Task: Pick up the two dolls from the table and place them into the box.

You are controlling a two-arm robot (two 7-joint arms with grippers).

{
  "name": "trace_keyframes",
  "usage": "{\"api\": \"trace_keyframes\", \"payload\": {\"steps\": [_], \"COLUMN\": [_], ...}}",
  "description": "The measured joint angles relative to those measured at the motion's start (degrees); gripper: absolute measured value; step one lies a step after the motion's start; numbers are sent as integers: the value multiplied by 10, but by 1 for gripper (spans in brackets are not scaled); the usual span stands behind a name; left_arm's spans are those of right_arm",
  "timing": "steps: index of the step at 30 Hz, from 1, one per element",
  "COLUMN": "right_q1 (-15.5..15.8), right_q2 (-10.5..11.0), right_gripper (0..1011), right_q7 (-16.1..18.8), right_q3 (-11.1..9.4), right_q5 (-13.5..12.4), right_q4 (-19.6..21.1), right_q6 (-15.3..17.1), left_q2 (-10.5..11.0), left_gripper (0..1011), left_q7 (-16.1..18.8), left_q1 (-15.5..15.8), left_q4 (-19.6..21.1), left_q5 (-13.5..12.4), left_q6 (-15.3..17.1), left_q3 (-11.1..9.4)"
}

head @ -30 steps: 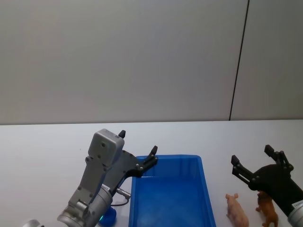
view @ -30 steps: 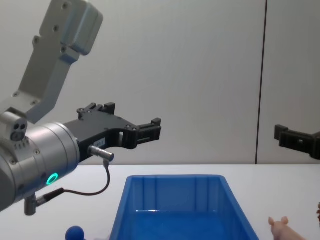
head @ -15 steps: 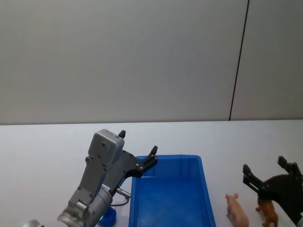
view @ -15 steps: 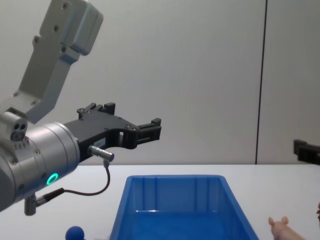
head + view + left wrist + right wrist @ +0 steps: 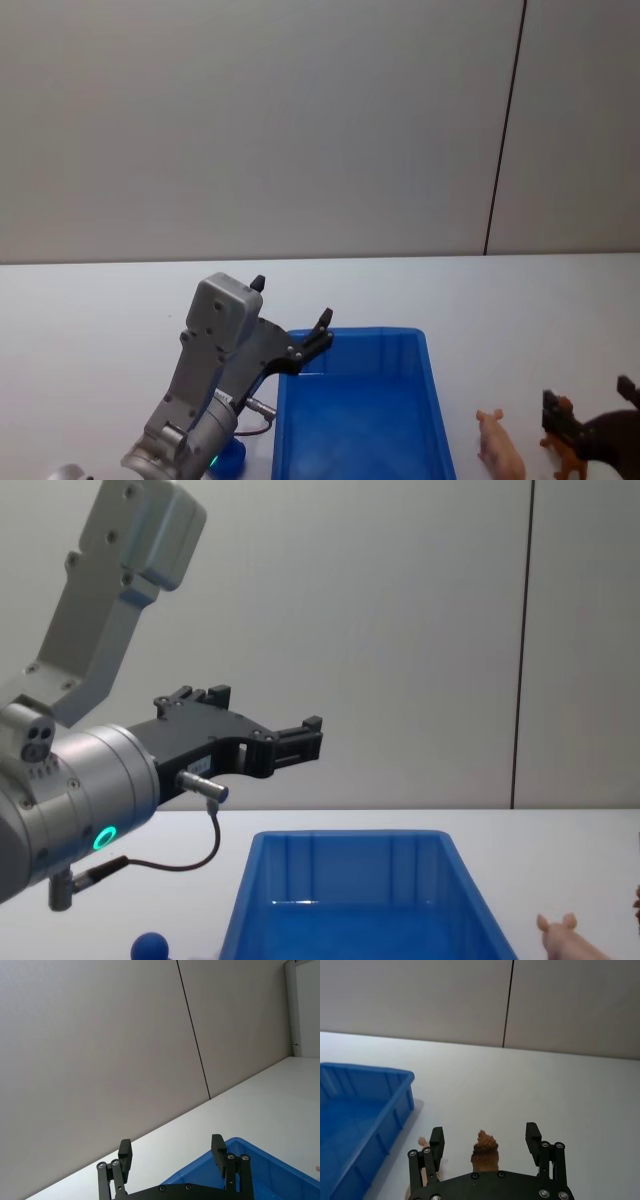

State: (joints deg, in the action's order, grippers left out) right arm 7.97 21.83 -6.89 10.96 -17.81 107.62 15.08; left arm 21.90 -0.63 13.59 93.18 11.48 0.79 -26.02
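Note:
The pale-pink pig doll [image 5: 500, 447] stands on the white table [image 5: 100, 300] just right of the blue box [image 5: 350, 333]; its ears show low in the chest view [image 5: 563, 932]. The deep-blue doll [image 5: 150, 945] lies left of the box, under my left arm [image 5: 231, 459]. My left gripper [image 5: 292, 300] hangs open and empty above the box's far left corner [image 5: 171, 1146]. My right gripper [image 5: 588, 395] is open, low at the table's near right. In the right wrist view its fingers straddle a brown animal figure [image 5: 485, 1152], with the pig [image 5: 422, 1140] beside one finger.
The brown animal figure [image 5: 567, 452] stands right of the pig. The box [image 5: 350, 880] holds nothing that I can see. A grey wall with a dark vertical seam [image 5: 505, 130] backs the table. Bare tabletop stretches behind the box and to the far right.
My right gripper has drawn back and down toward the near right, settling over the brown figure, and has left the chest view. The left arm has not moved.

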Motion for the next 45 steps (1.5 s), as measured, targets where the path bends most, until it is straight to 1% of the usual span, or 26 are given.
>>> {"api": "trace_keyframes", "payload": {"steps": [7,16,19,24,25,28,29,31,34,35,38,39,42,45], "right_q1": [3,-3,-6,-10,-10,-12,-12,-13,-14,-14,-14,-14,-14,-14], "right_q2": [1,-5,-7,-11,-12,-13,-14,-15,-16,-17,-18,-18,-19,-19], "right_gripper": [1001,1001,954,830,780,726,673,601,530,471,404,343,281,281], "right_q7": [8,29,35,43,45,47,47,49,50,50,51,52,54,56], "right_q3": [-3,-2,-2,-1,-1,-1,-1,0,0,0,0,0,-1,-1], "right_q5": [-5,-7,-7,-7,-7,-7,-7,-6,-6,-6,-4,-3,-1,2], "right_q4": [-21,-55,-65,-80,-83,-89,-90,-93,-96,-97,-97,-96,-90,-84], "right_q6": [12,21,23,27,28,29,30,31,31,31,30,29,24,19], "left_q2": [0,0,0,0,0,0,0,0,0,0,0,0,0,0], "left_gripper": [1001,1001,1001,1001,1001,1001,1001,1001,1001,1001,1001,1001,1001,1001], "left_q7": [0,0,0,0,0,0,0,0,0,0,0,0,0,0], "left_q1": [0,0,0,0,0,0,0,0,0,0,0,0,0,0], "left_q4": [0,0,0,0,0,0,0,0,0,0,0,0,0,0], "left_q5": [0,0,0,0,0,0,0,0,0,0,0,0,0,0], "left_q6": [0,0,0,0,0,0,0,0,0,0,0,0,0,0], "left_q3": [0,0,0,0,0,0,0,0,0,0,0,0,0,0]}}
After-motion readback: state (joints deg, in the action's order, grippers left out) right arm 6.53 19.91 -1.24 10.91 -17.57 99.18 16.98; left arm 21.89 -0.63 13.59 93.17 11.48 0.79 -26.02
